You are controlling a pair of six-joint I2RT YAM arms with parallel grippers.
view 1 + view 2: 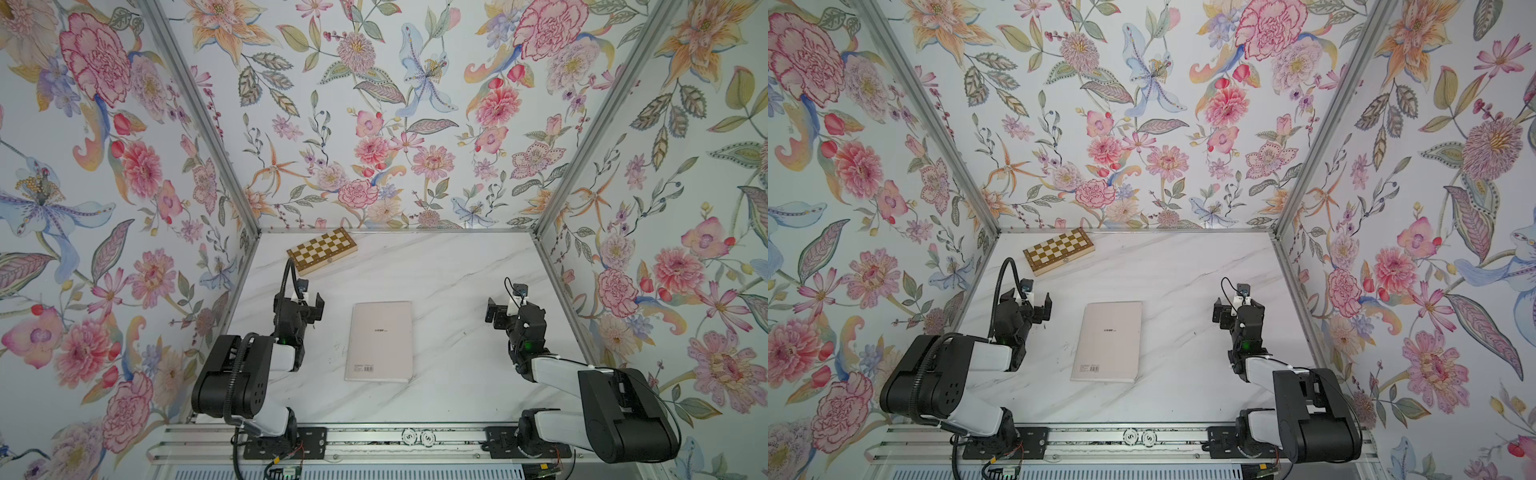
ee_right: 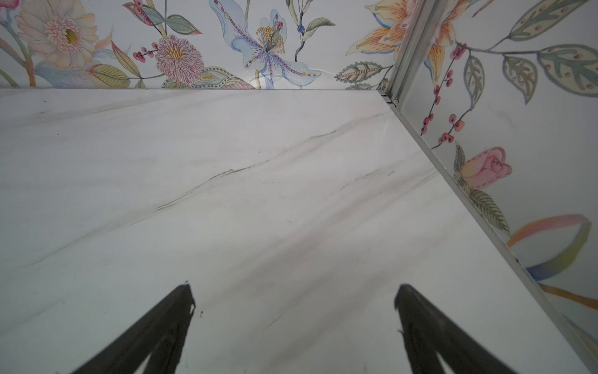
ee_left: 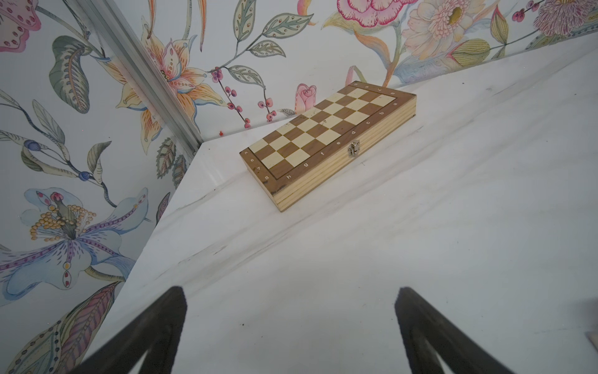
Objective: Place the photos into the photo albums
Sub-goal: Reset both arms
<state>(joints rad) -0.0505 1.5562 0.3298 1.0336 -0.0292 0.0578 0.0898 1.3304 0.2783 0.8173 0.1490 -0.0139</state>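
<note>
The left gripper (image 1: 318, 305) has its jaws spread wide with nothing between them. In the left wrist view its two dark fingers (image 3: 155, 330) frame only bare tabletop. It sits to the left of the album (image 1: 380, 340), about level with the album's far edge, near it but not touching.

The right gripper (image 1: 494, 311) is also spread wide and holds nothing; the right wrist view (image 2: 293, 288) shows only marble-patterned surface between its fingers (image 2: 430, 330). It sits to the right of the album, also about level with the far edge, and farther from the album than the left gripper is.

The album lies closed and flat on the white marble-patterned table (image 1: 457, 270), between the two grippers and touched by neither. Its pale cover faces up, with a short line of small dark print near the middle and a small printed label by the corner nearest the left arm's base. In both top views it appears as a plain cream rectangle (image 1: 1108, 340).

Beyond the album's far left corner, well apart from it, a checkered wooden chessboard box (image 1: 322, 250) lies shut near the back wall, its metal clasp visible in the left wrist view (image 3: 326, 139).

On the near side of the album, a metal rail (image 1: 374, 455) carries both arm bases. Flowered wallpaper (image 1: 374, 124) covers the walls behind and to either side.
</note>
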